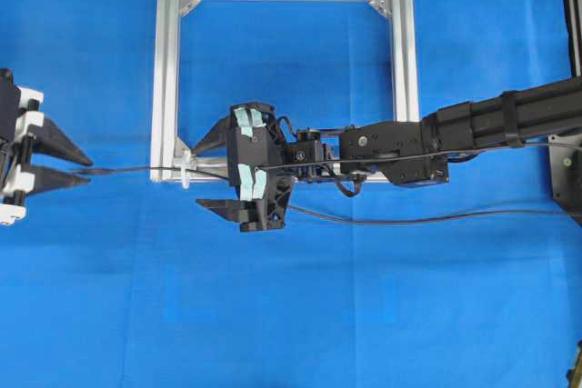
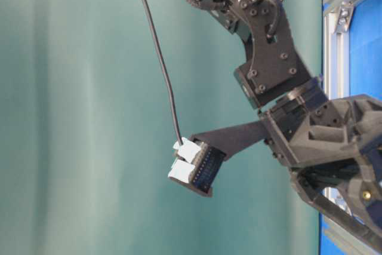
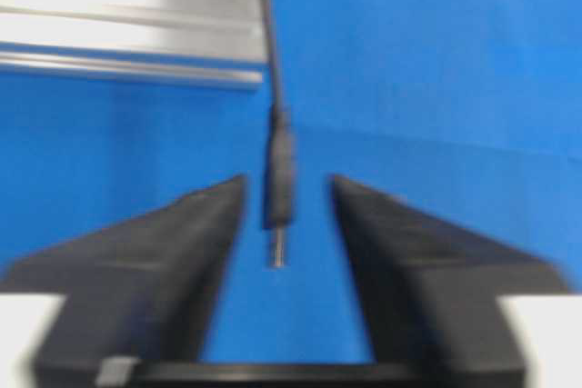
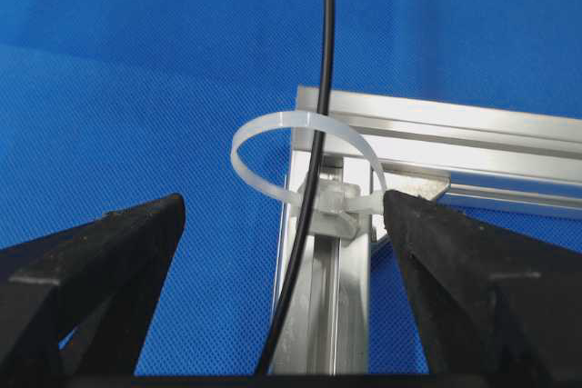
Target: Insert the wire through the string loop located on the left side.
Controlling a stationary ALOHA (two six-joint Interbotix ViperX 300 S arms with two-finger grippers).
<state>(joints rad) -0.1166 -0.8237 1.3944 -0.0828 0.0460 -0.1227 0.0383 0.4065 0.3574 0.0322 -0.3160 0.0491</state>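
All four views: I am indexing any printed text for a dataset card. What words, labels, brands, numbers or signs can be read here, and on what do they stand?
None: no view shows readable text.
The pale tape patches on the right gripper are blank.
The aluminium frame, string loop and wire carry no markings; the left wrist view is blurred.

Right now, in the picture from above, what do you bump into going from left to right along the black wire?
Left gripper → the wire's plug end → string loop on the silver frame → right gripper → right arm.
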